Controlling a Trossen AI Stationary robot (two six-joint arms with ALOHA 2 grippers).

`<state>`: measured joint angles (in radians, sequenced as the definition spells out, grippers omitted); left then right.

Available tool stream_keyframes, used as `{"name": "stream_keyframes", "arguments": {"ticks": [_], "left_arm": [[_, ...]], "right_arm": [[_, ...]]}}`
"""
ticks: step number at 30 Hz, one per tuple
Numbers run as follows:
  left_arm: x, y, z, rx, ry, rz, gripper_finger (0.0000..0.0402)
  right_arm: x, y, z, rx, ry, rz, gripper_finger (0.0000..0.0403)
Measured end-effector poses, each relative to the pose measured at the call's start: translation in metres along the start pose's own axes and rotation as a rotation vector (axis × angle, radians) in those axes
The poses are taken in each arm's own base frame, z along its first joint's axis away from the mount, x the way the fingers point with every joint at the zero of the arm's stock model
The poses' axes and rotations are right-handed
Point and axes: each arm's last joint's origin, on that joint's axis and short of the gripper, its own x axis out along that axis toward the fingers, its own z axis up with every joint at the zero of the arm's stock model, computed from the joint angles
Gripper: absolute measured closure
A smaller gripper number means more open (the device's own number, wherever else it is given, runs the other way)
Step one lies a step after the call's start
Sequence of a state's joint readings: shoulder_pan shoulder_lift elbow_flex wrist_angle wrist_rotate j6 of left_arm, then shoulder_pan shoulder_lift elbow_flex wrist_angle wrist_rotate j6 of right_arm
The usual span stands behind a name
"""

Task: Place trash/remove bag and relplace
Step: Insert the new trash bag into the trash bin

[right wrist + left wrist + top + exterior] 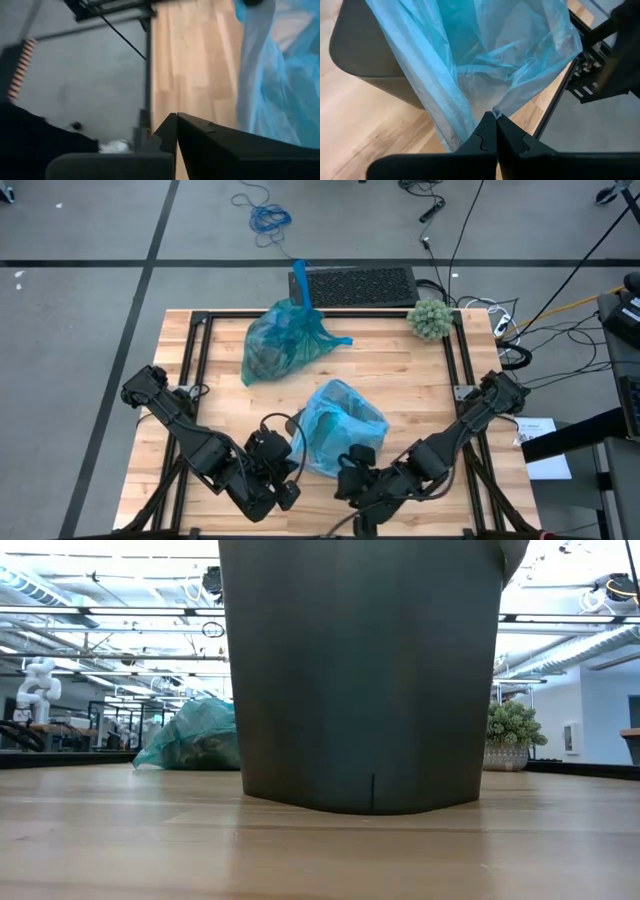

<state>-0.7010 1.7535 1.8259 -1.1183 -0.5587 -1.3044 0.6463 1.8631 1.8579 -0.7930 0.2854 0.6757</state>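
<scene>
Left end effector (496, 118) is clamped on the fresh blue bag (340, 425) at frame centre; right end effector (176, 119) closed, gripping nothing, beside it.

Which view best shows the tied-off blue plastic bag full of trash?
The high view: the tied-off blue plastic bag lies whole on the wooden table. The low view catches part beside the dark bin; wrist views miss it.
</scene>
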Motion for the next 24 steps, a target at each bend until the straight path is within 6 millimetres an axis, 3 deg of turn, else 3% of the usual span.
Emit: {"name": "stream_keyframes", "arguments": {"ticks": [6, 11, 15, 19, 24], "left_arm": [[0.000, -0.002, 0.000, -0.006, 0.002, -0.014, 0.0402], [-0.001, -0.003, -0.001, -0.010, 0.002, -0.029, 0.0402], [-0.001, -0.003, -0.001, -0.010, 0.004, -0.030, 0.0402], [-0.001, -0.003, -0.001, -0.010, 0.004, -0.030, 0.0402], [-0.001, -0.003, -0.001, -0.010, 0.004, -0.030, 0.0402]], "right_arm": [[-0.018, -0.003, 0.007, 0.031, -0.076, -0.034, 0.0348], [-0.017, -0.009, 0.005, 0.039, -0.056, -0.089, 0.0292], [-0.013, -0.014, -0.001, 0.063, 0.000, -0.144, 0.0273], [-0.013, -0.018, 0.001, 0.098, -0.001, -0.162, 0.0299], [-0.013, -0.015, 0.000, 0.058, -0.007, -0.144, 0.0391]]}}
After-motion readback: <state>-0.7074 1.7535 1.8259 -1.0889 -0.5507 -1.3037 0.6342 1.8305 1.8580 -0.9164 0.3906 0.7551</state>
